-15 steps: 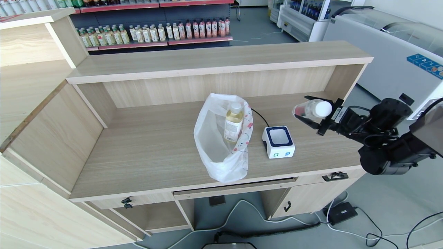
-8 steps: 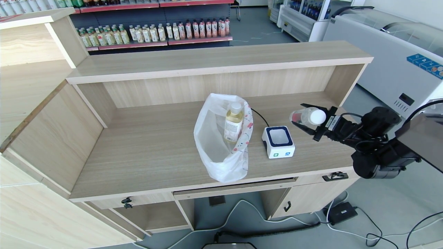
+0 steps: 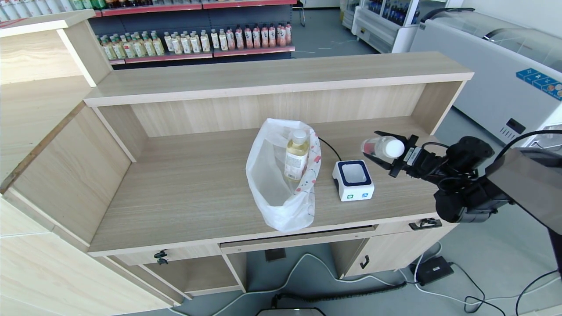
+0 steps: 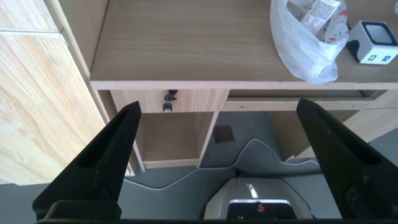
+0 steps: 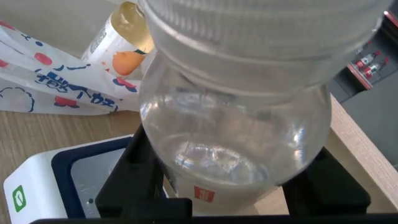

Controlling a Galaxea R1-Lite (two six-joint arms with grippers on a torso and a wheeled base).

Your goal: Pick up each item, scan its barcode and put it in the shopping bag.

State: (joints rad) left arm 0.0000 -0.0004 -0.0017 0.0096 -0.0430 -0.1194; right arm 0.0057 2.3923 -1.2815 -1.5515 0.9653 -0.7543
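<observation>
My right gripper (image 3: pixel 379 148) is shut on a clear bottle (image 3: pixel 388 147) with a white cap, held lying sideways just right of and above the white barcode scanner (image 3: pixel 352 179). In the right wrist view the clear bottle (image 5: pixel 236 124) hangs over the scanner (image 5: pixel 71 180). A white shopping bag (image 3: pixel 281 184) stands open left of the scanner, and a yellow drink bottle (image 3: pixel 296 157) stands inside it. My left gripper (image 4: pixel 221 162) is open with nothing in it, high in front of the counter. From there the bag (image 4: pixel 305 43) and the scanner (image 4: pixel 373 40) show on the counter top.
The wooden counter (image 3: pixel 184 188) has a raised back shelf (image 3: pixel 272 74) and side walls. A black cable (image 3: pixel 329 149) runs from the scanner toward the back wall. Drawers with handles (image 3: pixel 425 224) sit under the front edge. Store shelves with bottles (image 3: pixel 197 41) stand behind.
My right arm has carried the clear bottle leftward, closer to the scanner. The bag, the yellow bottle and the scanner have stayed put.
</observation>
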